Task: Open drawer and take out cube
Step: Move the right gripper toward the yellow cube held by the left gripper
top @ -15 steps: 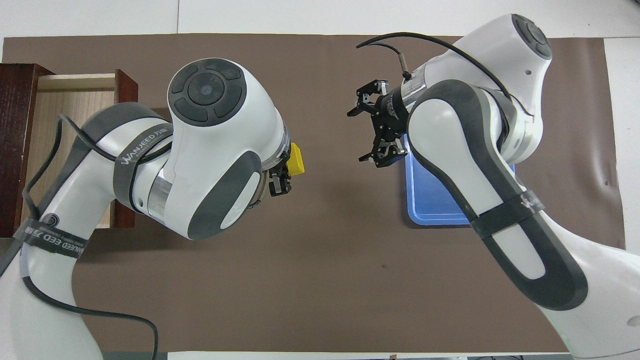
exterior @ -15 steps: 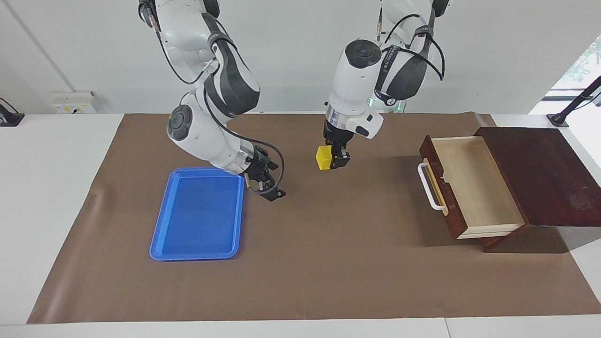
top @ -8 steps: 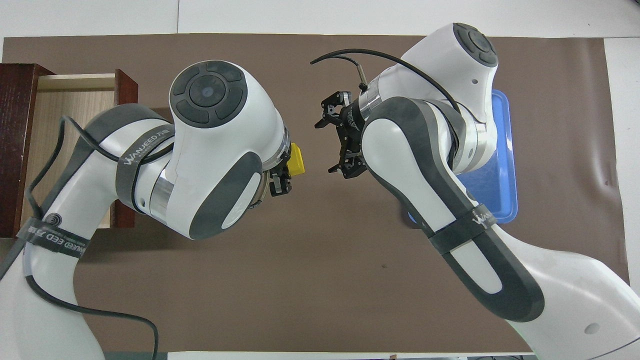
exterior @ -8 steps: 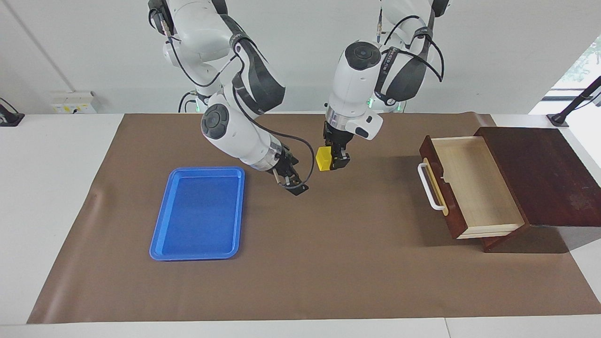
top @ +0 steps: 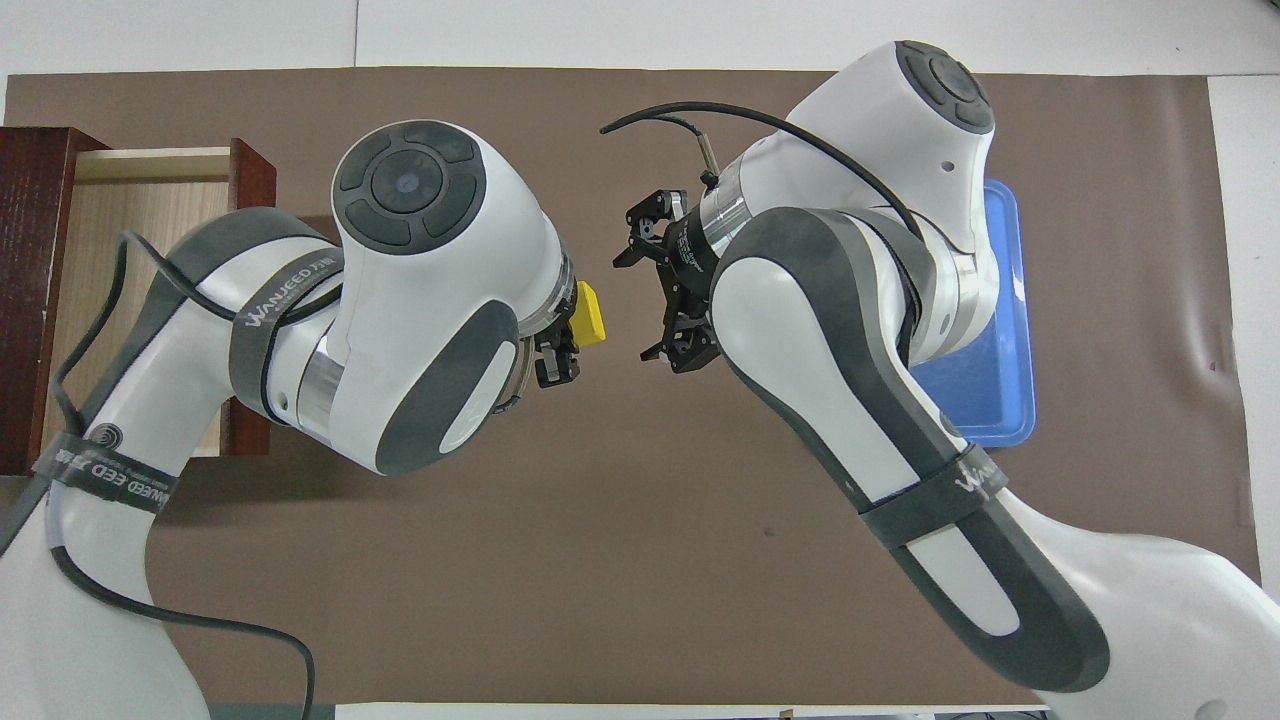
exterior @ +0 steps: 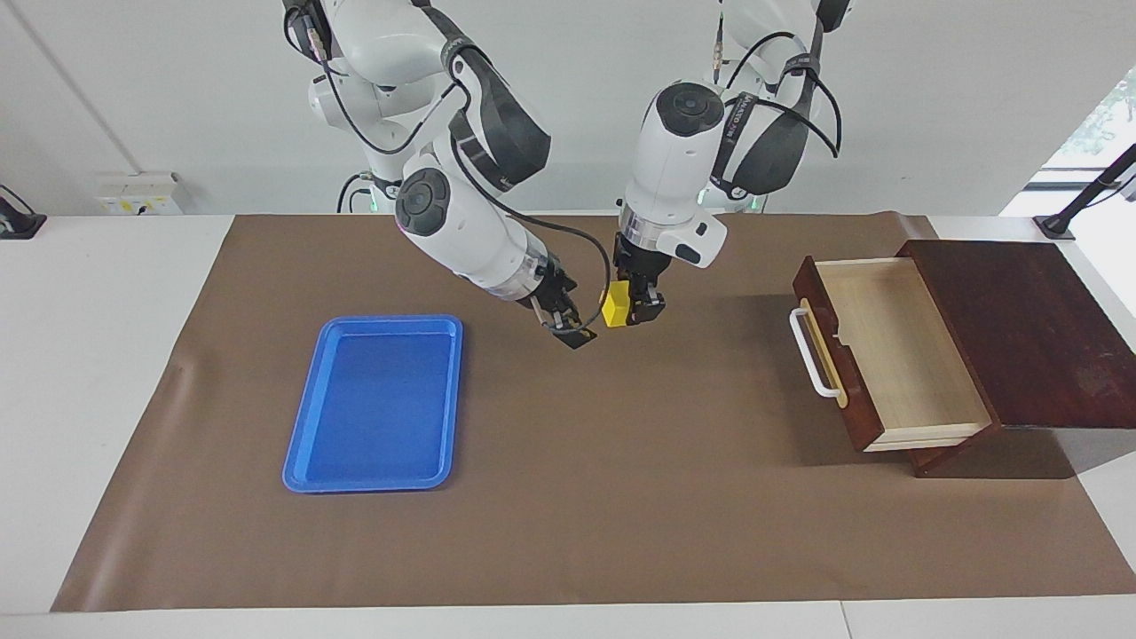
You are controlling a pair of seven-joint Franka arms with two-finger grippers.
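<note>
My left gripper [exterior: 632, 307] [top: 572, 330] is shut on the small yellow cube [exterior: 615, 304] [top: 590, 314] and holds it in the air over the middle of the brown mat. Close beside the cube, my right gripper [exterior: 568, 327] [top: 640, 305] stands open, its jaws turned toward the cube without touching it. The drawer [exterior: 887, 355] [top: 130, 230] stands pulled out of its dark wooden box [exterior: 1029, 328] at the left arm's end of the table, with its pale inside bare and its white bar handle [exterior: 812, 353] facing the mat's middle.
A flat blue tray [exterior: 377, 404] [top: 985, 400] lies on the brown mat [exterior: 568, 532] toward the right arm's end; in the overhead view the right arm covers most of it. The white table [exterior: 89, 355] extends past the mat.
My right arm has swung from beside the blue tray toward the mat's middle, bringing its open gripper close to the cube. The left gripper with the cube has barely shifted.
</note>
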